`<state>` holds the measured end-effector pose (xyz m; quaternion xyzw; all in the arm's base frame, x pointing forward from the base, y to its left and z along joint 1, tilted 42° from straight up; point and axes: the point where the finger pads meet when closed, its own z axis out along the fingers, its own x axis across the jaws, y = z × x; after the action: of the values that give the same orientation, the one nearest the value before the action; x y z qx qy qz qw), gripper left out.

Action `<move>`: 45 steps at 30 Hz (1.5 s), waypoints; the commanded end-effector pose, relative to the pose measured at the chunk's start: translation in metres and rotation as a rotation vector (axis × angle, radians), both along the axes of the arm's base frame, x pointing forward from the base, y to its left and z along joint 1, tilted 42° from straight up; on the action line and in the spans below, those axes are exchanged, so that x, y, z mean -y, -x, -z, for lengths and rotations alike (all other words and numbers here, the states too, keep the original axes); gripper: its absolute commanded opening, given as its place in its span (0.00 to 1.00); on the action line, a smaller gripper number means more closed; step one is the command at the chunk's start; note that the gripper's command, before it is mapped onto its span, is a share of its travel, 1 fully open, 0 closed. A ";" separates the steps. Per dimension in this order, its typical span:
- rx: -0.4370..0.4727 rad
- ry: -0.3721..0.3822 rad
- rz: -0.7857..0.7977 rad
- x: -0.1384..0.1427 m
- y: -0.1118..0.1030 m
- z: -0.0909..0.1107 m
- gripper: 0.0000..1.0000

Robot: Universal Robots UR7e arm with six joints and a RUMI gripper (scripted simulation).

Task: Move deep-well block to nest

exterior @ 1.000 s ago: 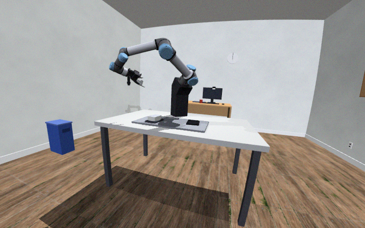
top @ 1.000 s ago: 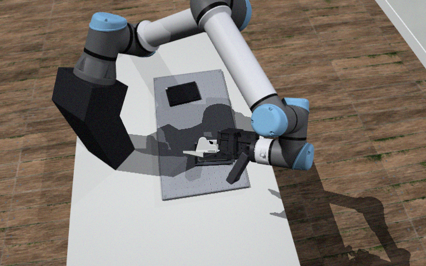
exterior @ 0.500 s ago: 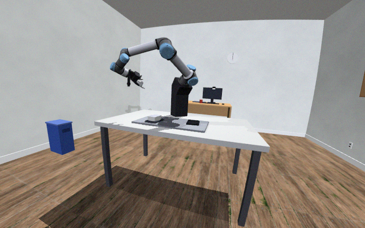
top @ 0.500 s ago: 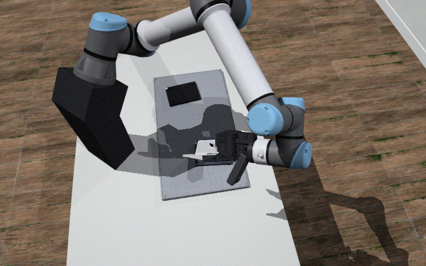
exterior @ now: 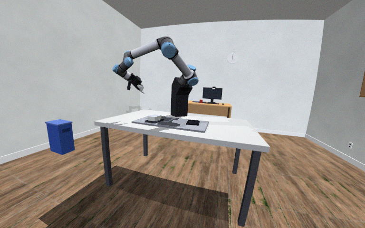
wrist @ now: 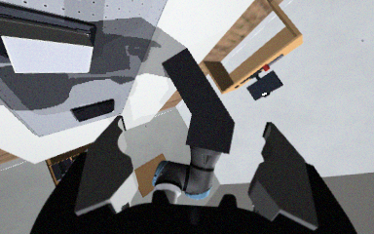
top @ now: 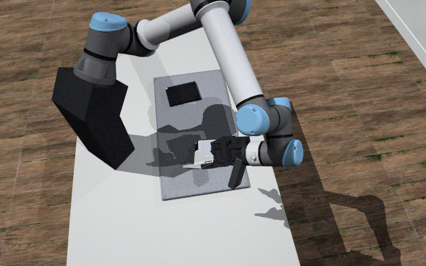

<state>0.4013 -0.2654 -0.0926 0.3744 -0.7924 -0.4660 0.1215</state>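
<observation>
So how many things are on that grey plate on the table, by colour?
White block: 1
Black nests: 2, one bare, one under the block
Total: 3

Surface finishes as observed

Table (exterior: pixel 228 134): smooth matt white top on dark matt legs. Base plate (top: pixel 188 188): grey, metal-looking, dotted with fine holes. Deep-well block (exterior: pixel 154 117): plain white, plastic-looking. Empty nest (top: pixel 183 93): matt black. Arm (top: pixel 229 59): smooth white tubes, grey joints, blue caps with slight sheen. Gripper (wrist: pixel 195 171): matt dark fingers. Floor (top: pixel 345 93): grained wood planks.
</observation>
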 end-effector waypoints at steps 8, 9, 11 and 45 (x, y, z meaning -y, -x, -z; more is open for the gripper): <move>0.157 0.024 0.020 -0.023 -0.021 0.034 1.00; 0.157 0.024 0.020 -0.025 -0.023 0.038 1.00; 0.157 0.024 0.020 -0.028 -0.025 0.041 1.00; 0.662 0.084 0.005 -0.107 -0.086 0.098 1.00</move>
<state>0.4817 -0.1661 -0.1876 0.4886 -0.8101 -0.3054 -0.1083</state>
